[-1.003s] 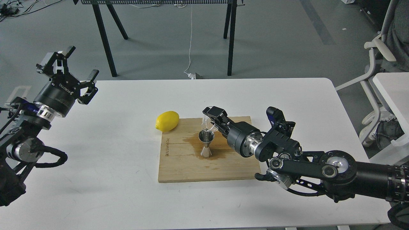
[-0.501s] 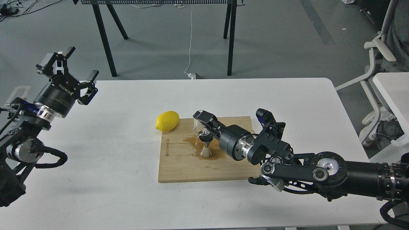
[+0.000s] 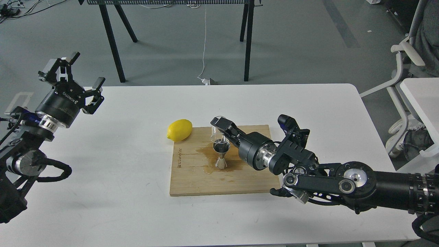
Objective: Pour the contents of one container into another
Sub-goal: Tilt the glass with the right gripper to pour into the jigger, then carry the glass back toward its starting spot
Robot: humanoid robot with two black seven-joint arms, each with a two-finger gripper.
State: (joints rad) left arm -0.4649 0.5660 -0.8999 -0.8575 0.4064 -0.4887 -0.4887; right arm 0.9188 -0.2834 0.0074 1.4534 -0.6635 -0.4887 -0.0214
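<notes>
Since the earlier frame the right gripper point(image 3: 219, 128), closed on the glass cup point(image 3: 217, 134), had shifted right, holding the cup upright just above and behind the jigger point(image 3: 221, 155) on the board point(image 3: 192, 181); the left gripper point(image 3: 73, 73) hung open, far left.

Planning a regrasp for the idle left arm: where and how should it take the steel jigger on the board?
Grip the jigger at its narrow waist, fingers level, coming from its left side. It stands upright on the wet cutting board, and both cones flare away from the waist, so the fingers cannot slide off. The right gripper holds the glass cup above its mouth, probably blocking any top approach.
</notes>
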